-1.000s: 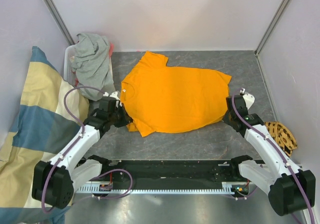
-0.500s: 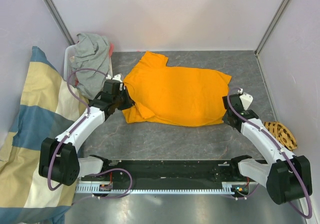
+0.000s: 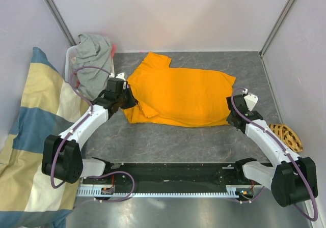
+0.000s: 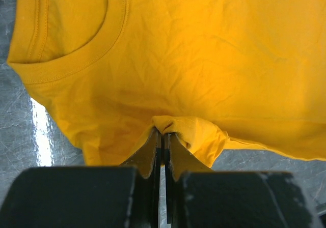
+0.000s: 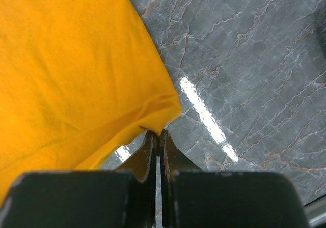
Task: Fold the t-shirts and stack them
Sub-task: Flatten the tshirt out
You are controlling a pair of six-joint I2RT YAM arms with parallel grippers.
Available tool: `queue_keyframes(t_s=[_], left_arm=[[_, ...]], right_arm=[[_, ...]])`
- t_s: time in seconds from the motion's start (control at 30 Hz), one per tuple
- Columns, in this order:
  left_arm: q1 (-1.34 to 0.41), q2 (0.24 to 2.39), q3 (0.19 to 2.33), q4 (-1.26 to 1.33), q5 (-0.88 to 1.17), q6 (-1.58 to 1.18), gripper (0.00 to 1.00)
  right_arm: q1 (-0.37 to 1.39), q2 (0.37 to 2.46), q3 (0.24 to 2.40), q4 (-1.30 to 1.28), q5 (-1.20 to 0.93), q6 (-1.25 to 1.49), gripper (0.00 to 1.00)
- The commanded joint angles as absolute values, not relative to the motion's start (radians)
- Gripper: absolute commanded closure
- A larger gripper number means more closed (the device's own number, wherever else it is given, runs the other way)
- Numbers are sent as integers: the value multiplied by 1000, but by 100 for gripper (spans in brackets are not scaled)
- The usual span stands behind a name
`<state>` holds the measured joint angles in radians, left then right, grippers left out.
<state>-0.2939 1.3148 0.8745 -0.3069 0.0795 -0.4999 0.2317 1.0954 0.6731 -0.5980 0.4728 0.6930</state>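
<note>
The orange t-shirt (image 3: pixel 178 93) lies spread on the grey table, its near long edge held up a little. My left gripper (image 3: pixel 127 102) is shut on the folded sleeve end by the neck (image 4: pixel 183 129); the round collar (image 4: pixel 76 67) shows just beyond it. My right gripper (image 3: pixel 232 115) is shut on the shirt's hem corner (image 5: pixel 163 113) at the right end. The grey t-shirt (image 3: pixel 94 62) lies crumpled in a white basket (image 3: pixel 68 60) at the far left.
A large cream-and-blue blocked cloth (image 3: pixel 30 131) fills the left side. A tan woven disc (image 3: pixel 286 136) lies by the right wall. Grey marble tabletop (image 3: pixel 168 141) lies between the shirt and the arm bases.
The left gripper has carried its end of the shirt's near edge away from the bases and up, while the right one stayed nearly in place. In the last half second they barely moved.
</note>
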Motion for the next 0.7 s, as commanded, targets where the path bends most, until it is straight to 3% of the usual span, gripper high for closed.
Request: queue_keyframes(t_s=[0.0, 0.4, 0.67], left_arm=[[-295, 1304, 948, -288, 84, -454, 98], [-293, 1223, 1351, -377, 282, -354, 98], [-295, 1195, 1358, -458, 365, -370, 98]], right_arm=[[232, 1054, 710, -583, 514, 684, 100], [232, 930, 966, -557, 584, 537, 100], [232, 908, 948, -600, 531, 549, 100]])
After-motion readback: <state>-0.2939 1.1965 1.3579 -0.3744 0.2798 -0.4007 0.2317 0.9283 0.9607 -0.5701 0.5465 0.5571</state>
